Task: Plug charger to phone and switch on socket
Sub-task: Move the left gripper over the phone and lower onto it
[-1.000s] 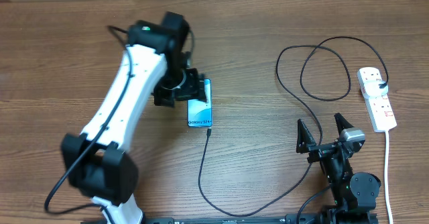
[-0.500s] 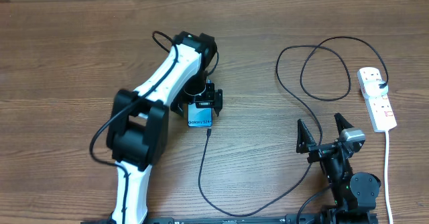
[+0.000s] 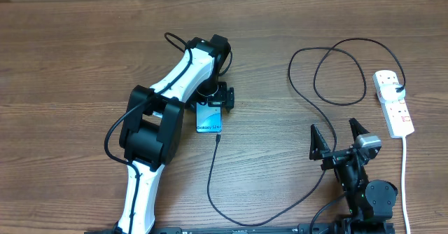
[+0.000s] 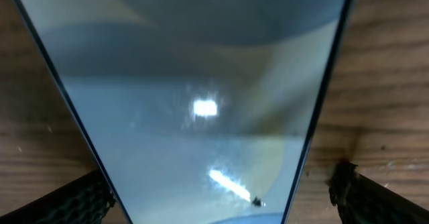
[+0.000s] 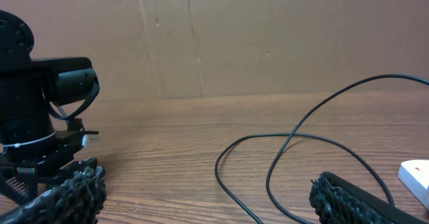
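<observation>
The phone (image 3: 208, 120) lies flat on the wooden table, its white "Galaxy" band at the near end. My left gripper (image 3: 213, 99) hovers over its far end, open, one finger either side. In the left wrist view the phone's pale blue screen (image 4: 201, 83) fills the frame between the two fingertips (image 4: 84, 200). The charger's black connector tip (image 3: 218, 139) rests just short of the phone's near end; its cable (image 3: 329, 118) loops right to the socket (image 3: 393, 102). My right gripper (image 3: 337, 137) stands open near the front edge, holding nothing, with cable loops (image 5: 281, 150) ahead of it.
The socket's white cord (image 3: 405, 178) runs down to the front edge at the far right. A corner of the socket (image 5: 417, 176) shows at the right of the right wrist view, and the left arm (image 5: 30, 110) at its left. A brown board wall stands behind the table.
The left arm has come down, lowering its gripper over the phone's far end. The right arm, cable and socket have not moved.
</observation>
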Tool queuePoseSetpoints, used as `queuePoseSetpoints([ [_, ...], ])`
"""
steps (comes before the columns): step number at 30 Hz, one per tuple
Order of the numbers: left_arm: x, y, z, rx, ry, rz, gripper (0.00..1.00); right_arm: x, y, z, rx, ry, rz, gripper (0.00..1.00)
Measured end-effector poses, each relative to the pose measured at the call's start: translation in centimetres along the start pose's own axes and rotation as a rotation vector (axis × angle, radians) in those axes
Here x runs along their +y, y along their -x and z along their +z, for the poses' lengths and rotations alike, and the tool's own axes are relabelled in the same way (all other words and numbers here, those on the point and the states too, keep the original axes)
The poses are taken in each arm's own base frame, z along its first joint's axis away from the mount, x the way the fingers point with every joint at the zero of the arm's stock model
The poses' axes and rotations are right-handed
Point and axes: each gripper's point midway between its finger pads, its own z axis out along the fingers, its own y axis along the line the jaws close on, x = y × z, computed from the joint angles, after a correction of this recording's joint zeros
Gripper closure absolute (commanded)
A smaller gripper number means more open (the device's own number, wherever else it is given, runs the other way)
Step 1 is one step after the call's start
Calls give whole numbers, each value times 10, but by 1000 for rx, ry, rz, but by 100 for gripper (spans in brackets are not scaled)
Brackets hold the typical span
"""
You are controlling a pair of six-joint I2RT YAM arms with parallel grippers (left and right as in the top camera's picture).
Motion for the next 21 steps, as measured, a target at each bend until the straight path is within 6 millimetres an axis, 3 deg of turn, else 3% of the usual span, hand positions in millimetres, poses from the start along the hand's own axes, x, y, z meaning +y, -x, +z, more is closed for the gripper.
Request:
queuePoseSetpoints([
  [7, -2, 15, -2, -68, 1, 7, 0, 0, 0, 0, 0, 0, 0, 0],
  [21, 4, 3, -3, -16, 27, 3, 1, 0, 0, 0, 0, -1, 0, 0],
])
